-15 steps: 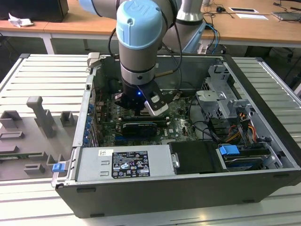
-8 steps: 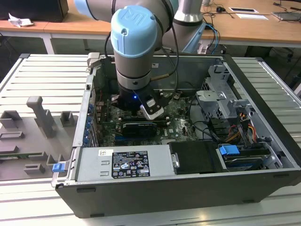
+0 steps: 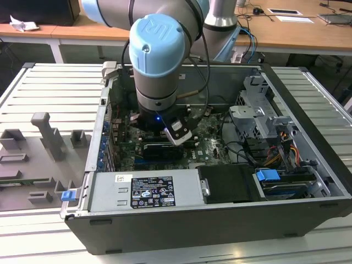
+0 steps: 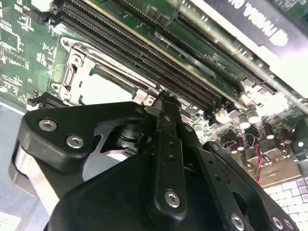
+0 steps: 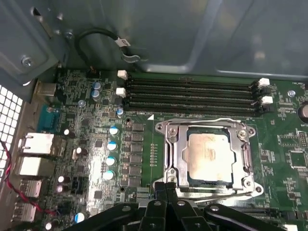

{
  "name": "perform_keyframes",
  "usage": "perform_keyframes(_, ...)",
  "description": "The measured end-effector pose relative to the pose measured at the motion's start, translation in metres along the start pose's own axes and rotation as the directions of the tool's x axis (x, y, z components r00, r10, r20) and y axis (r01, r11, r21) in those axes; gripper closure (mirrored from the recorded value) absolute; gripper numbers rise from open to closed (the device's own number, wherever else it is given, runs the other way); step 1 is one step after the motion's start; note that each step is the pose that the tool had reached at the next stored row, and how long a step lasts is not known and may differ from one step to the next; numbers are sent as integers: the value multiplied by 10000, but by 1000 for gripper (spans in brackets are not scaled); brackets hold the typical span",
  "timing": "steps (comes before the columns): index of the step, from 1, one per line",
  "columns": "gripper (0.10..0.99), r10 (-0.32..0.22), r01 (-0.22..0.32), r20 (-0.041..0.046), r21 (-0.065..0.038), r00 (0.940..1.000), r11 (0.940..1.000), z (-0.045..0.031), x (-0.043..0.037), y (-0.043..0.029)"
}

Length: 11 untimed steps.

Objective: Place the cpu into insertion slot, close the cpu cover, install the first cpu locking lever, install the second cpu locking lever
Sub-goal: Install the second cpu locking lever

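**benchrat:** So where's the cpu (image 5: 210, 158) at right now?

**looper:** Sitting in the insertion slot (image 5: 208, 159) on the green motherboard (image 5: 144, 144) — in the first wrist view its silver-tan top shows through the square window of the cpu cover (image 5: 175, 156), which lies down flat around it. A thin wire lever (image 5: 202, 121) runs along the cover's edge on the side toward the memory slots (image 5: 192, 94), and another one (image 5: 211, 194) runs along the opposite edge, nearest the arm.

**benchrat:** And the gripper (image 5: 165, 185)?

**looper:** Right at that near edge of the socket frame. The black fingers (image 5: 158, 197) look pressed together at the tips, nothing held between them. In the second wrist view the fingertip (image 4: 165, 98) sits at the corner of the frame, just beside the memory slots — can't tell if it actually touches the lever.

**benchrat:** Wider shot?

**looper:** In the exterior view the arm (image 3: 159, 60) reaches down into the open computer case (image 3: 220, 214), which lies on a slatted metal table (image 3: 49, 93). Grey fixture blocks (image 3: 47, 135) stand on the table to the exterior view's left of the case.
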<state>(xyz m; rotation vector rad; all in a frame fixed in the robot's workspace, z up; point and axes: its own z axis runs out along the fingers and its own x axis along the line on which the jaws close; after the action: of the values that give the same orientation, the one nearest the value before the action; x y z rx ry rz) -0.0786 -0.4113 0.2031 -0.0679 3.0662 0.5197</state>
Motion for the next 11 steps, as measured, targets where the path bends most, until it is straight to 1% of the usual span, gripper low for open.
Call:
perform_keyframes(5, 980, 1, -1, 2, -48, 10000, 10000, -6, 1, -17)
perform_keyframes(11, 980, 3, -3, 8, -158, 10000, 9999, -18, 2, -49)
